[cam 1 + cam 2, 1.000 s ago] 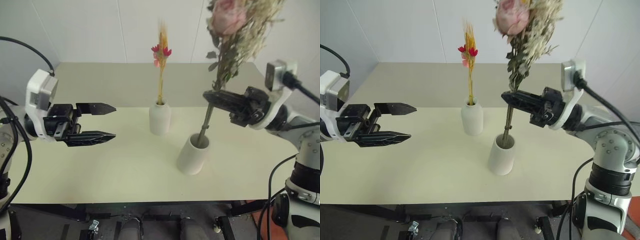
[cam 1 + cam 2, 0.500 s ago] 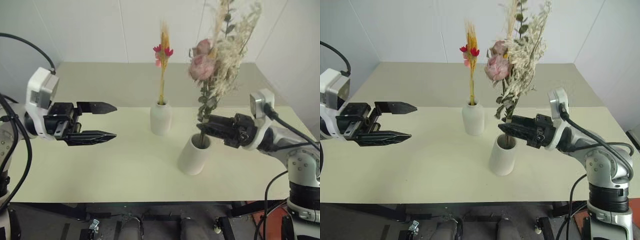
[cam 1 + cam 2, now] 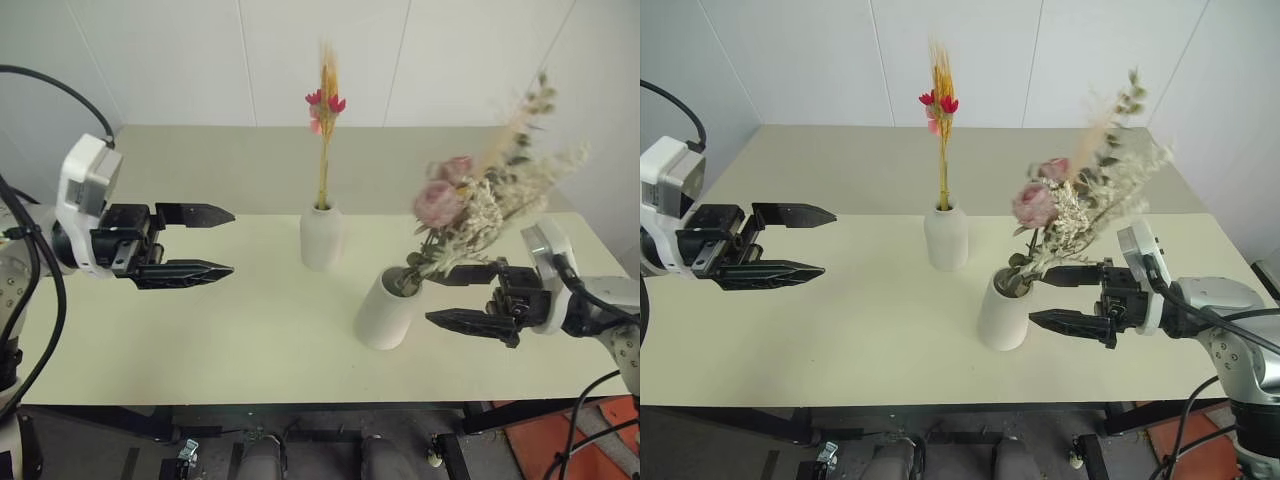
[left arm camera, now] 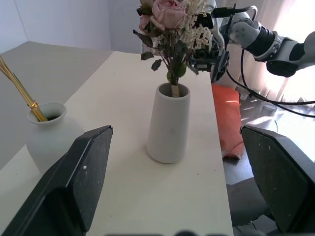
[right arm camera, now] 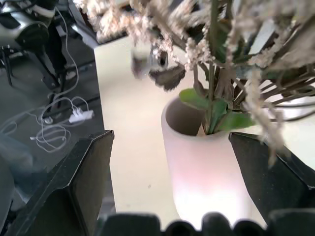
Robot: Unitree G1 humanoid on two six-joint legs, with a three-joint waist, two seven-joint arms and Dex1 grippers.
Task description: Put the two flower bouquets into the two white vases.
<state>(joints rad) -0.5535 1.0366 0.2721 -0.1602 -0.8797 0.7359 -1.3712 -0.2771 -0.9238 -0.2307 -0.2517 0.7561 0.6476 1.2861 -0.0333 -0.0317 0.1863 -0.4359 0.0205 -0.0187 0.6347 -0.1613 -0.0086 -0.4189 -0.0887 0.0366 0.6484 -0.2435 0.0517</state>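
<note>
Two white vases are found standing on a pale table (image 3: pixel 200 330).

The bottle vase (image 3: pixel 321 238) is placed near the middle of the table, upright. The thin bunch (image 3: pixel 324 130) of yellow-orange stalks with red-pink blossoms is seated in its narrow neck and stands almost vertical.

The wide vase (image 3: pixel 385 309) is set nearer the front edge and to the right of the bottle vase, apart from it. It is seen leaning slightly in the head views. The rose bunch (image 3: pixel 478 196) is lodged in its mouth, with the stem inside the rim and the head of pink roses, pale sprigs and green leaves tilted over to the right, out past the vase's rim.

The right gripper (image 3: pixel 456 297) is held just to the right of the wide vase, pointing toward it at about rim height. Its two fingers are spread wide, one above the other, and nothing is gripped between them. The lower sprigs of the rose bunch hang just above the upper finger; whether they touch it cannot be told. In the right wrist view the wide vase (image 5: pixel 206 167) is framed between the two parted fingers, with no contact visible.

The left gripper (image 3: pixel 206 243) is held above the table's left part, well apart from both vases, pointing toward the bottle vase. Its fingers are fully parted and hold nothing.
</note>
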